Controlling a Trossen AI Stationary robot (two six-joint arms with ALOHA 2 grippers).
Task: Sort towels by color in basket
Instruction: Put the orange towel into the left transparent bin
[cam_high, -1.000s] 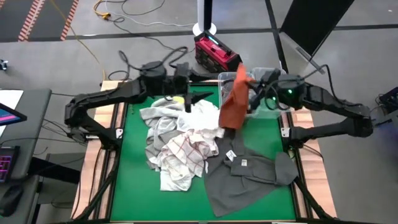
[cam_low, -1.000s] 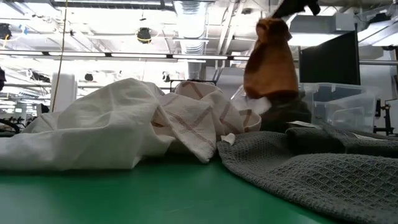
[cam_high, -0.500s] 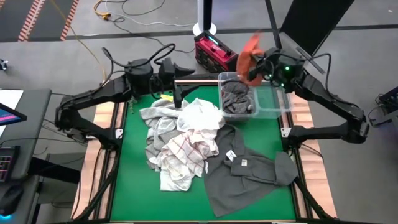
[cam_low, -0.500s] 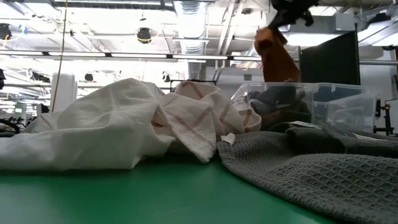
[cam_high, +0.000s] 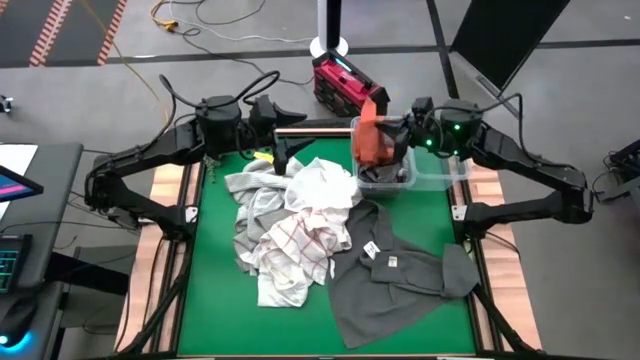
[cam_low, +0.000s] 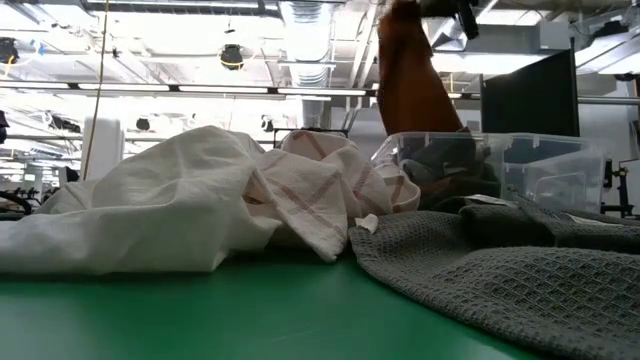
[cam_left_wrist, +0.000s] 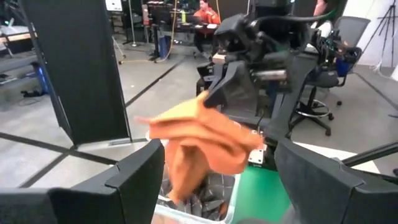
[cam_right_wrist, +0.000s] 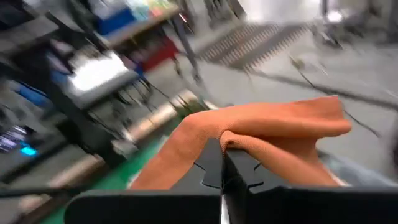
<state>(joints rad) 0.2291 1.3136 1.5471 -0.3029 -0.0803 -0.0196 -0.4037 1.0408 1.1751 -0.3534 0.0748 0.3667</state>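
Note:
My right gripper (cam_high: 398, 135) is above the clear plastic bin (cam_high: 432, 172) at the table's far right, shut on the rust-orange towel (cam_high: 374, 142). The towel hangs over the bin's left end (cam_low: 410, 85). A dark grey towel (cam_high: 385, 175) lies inside the bin. My left gripper (cam_high: 285, 148) hovers open near the far edge, above a heap of white, light grey and red-checked towels (cam_high: 300, 225). A second dark grey towel (cam_high: 400, 275) lies spread on the green mat. The left wrist view shows the orange towel (cam_left_wrist: 199, 140) ahead of my open fingers. My right gripper pinches a bunched fold of the rust-orange towel (cam_right_wrist: 233, 140) between its two shut fingers (cam_right_wrist: 211, 163). The fingers come level, from the table's right. The towel is lifted clear and hangs slack below and to the left of the fingers, its lower end (cam_low: 425, 120) at the bin's rim.
The green mat (cam_high: 215, 300) is bare along its left and near sides. A red box (cam_high: 340, 82) sits on the floor beyond the far edge. People sit at desks in the room behind (cam_left_wrist: 202, 9).
My right gripper swung the orange towel up toward the far edge, clear of the table, then brought it back left and down over the bin, where it hangs. My left gripper drew back toward the far left corner, off the towel heap.

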